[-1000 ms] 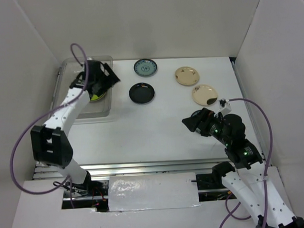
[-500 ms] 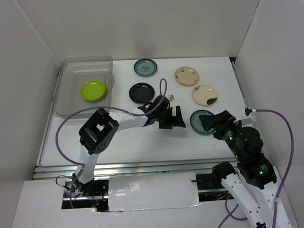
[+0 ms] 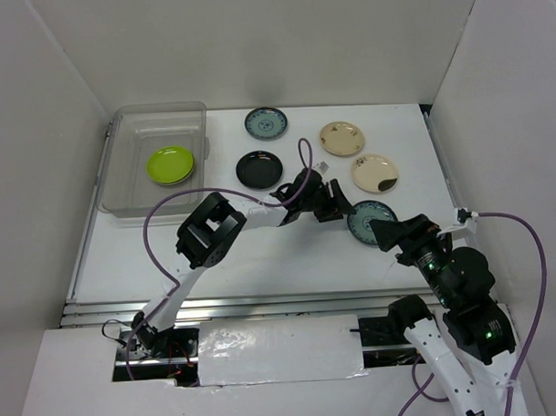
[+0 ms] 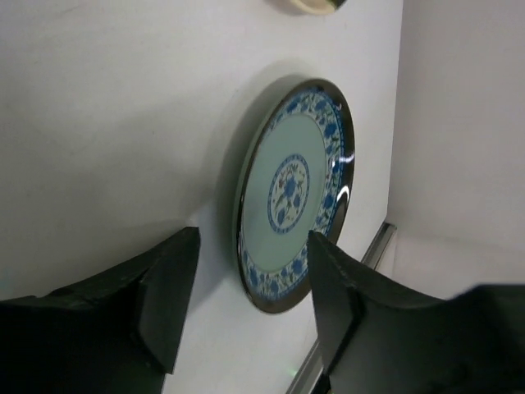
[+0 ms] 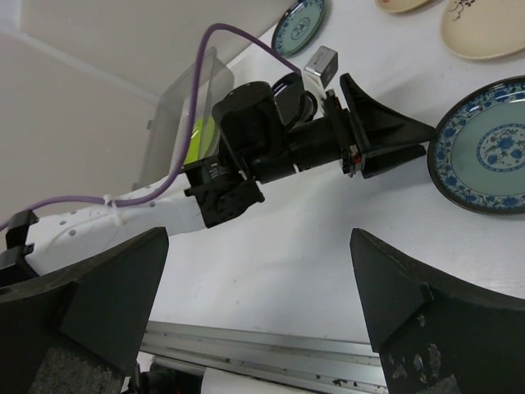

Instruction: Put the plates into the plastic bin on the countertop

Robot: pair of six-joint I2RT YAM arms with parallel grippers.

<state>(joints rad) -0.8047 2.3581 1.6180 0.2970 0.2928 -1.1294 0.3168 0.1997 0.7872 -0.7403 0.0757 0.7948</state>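
Observation:
A blue-patterned plate (image 3: 370, 223) lies flat on the white countertop (image 3: 261, 250). My left gripper (image 3: 346, 208) is open at its left edge; in the left wrist view the plate's near rim (image 4: 295, 193) sits between the two open fingers (image 4: 168, 295), not gripped. My right gripper (image 3: 388, 231) is wide open and empty, above the plate's near side. The clear plastic bin (image 3: 131, 190) at the far left holds a lime green plate (image 3: 170, 163). Another blue plate (image 3: 266, 123), a black plate (image 3: 258, 169) and two cream plates (image 3: 341, 138) (image 3: 374, 173) lie on the countertop.
White walls enclose the countertop on three sides. A metal rail (image 3: 254, 305) runs along the near edge and another (image 3: 441, 157) along the right edge. The left arm (image 3: 260, 213) stretches across the middle, as the right wrist view (image 5: 271, 139) also shows.
The left arm has swung from over the bin across to the blue-patterned plate at the right, leaving the lime green plate in the bin. The right arm has shifted to the right and risen a little.

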